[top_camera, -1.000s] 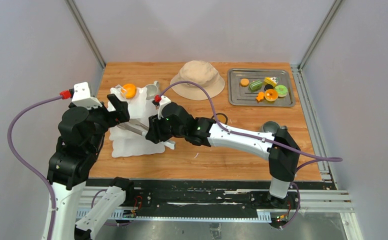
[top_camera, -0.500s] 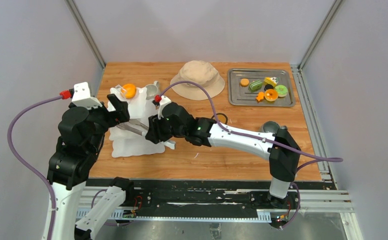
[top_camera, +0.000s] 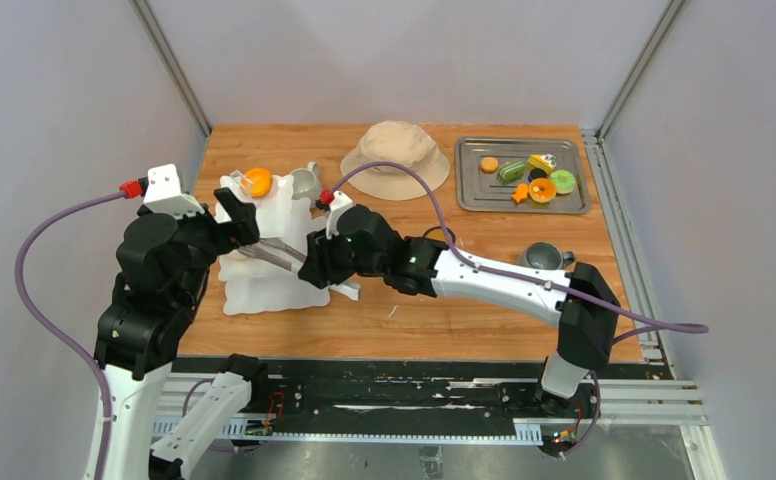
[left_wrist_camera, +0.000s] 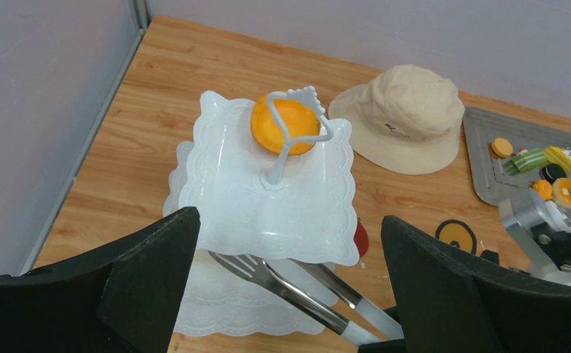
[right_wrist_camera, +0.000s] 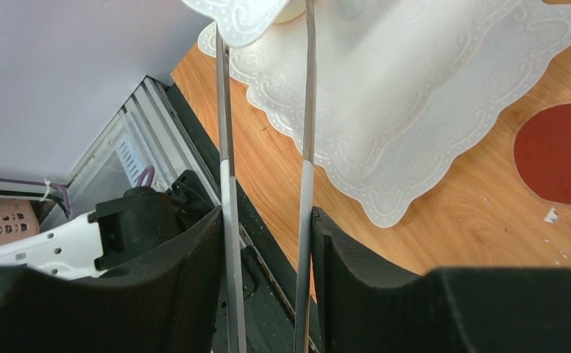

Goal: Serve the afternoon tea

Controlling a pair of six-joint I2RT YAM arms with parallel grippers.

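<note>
The white three-tier stand (top_camera: 264,285) stands at the table's left, with an orange pastry (top_camera: 257,181) on its top tier (left_wrist_camera: 268,198). My right gripper (top_camera: 322,270) is shut on the long metal tongs (top_camera: 274,252). Both tong arms (right_wrist_camera: 227,198) run between its fingers, and their tips (left_wrist_camera: 249,266) reach under the top tier's edge, over a lower tier. My left gripper (top_camera: 239,215) hangs open just left of the stand, holding nothing. Several more pastries (top_camera: 529,178) lie in the metal tray (top_camera: 469,200) at the far right. A grey mug (top_camera: 541,257) stands near the right arm.
A beige bucket hat (top_camera: 396,158) lies at the back centre. A second mug (top_camera: 305,181) sits just behind the stand. A red disc (right_wrist_camera: 558,154) and a black-and-yellow disc (left_wrist_camera: 457,235) lie flat on the wood right of the stand.
My right arm's elbow has swung right and nearer, uncovering the grey mug. The gripper and tongs have drawn slightly back toward the near right. The left arm is still.
</note>
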